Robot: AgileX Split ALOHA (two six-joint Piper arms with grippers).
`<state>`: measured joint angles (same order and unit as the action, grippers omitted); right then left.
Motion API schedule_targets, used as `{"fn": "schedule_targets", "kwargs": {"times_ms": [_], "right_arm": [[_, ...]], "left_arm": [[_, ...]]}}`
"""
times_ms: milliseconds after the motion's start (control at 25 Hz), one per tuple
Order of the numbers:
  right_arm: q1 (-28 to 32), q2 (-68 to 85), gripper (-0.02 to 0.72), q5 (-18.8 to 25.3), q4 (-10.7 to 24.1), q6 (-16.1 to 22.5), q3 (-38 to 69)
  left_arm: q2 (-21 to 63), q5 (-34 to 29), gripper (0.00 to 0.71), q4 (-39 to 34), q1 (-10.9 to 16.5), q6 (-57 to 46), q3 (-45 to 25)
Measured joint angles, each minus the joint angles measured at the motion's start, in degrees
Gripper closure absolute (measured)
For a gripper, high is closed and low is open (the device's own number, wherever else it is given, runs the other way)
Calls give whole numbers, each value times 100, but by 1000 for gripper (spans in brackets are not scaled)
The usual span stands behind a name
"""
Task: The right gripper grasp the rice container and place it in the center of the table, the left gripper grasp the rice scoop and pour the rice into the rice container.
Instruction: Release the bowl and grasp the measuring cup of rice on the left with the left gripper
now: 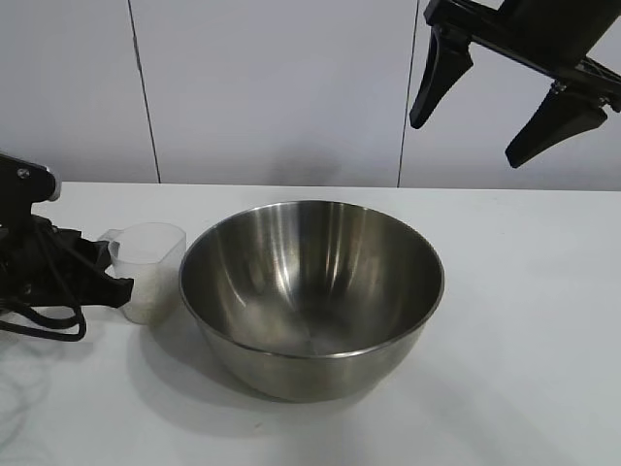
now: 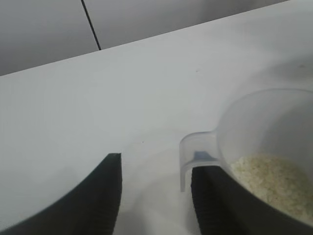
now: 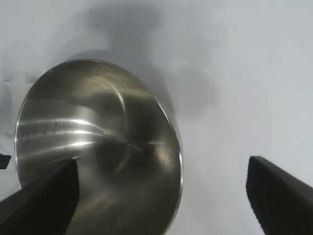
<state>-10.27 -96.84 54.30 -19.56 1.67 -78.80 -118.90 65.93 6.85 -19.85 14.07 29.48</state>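
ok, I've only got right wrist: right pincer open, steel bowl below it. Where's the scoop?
Observer: The rice scoop stands upright on the table, close beside the rice container, on the left arm's side.
Operator: Loaded?
Observer: Yes, the rice covers its bottom, seen from the left wrist.
Operator: Left pincer got it?
Observer: Not clamped. The left pincer straddles the tab handle, with a clear gap to one finger.
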Motion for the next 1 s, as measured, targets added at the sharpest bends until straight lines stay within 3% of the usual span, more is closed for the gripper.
{"fn": "schedule_targets", "kwargs": {"times_ms": [120,320,480,1000], "right_arm": [[0,0,61,0,0,0,0],[0,0,61,0,0,-6,0],[0,0,61,14,0,-6,0],[0,0,61,84,0,-6,0]], "left_arm": [[0,0,567,-56,0,-34,0],[0,0,602,-212,0,-45,0],[0,0,686,-262,0,-84,0],[0,0,697,-599,0,-282,0]]}}
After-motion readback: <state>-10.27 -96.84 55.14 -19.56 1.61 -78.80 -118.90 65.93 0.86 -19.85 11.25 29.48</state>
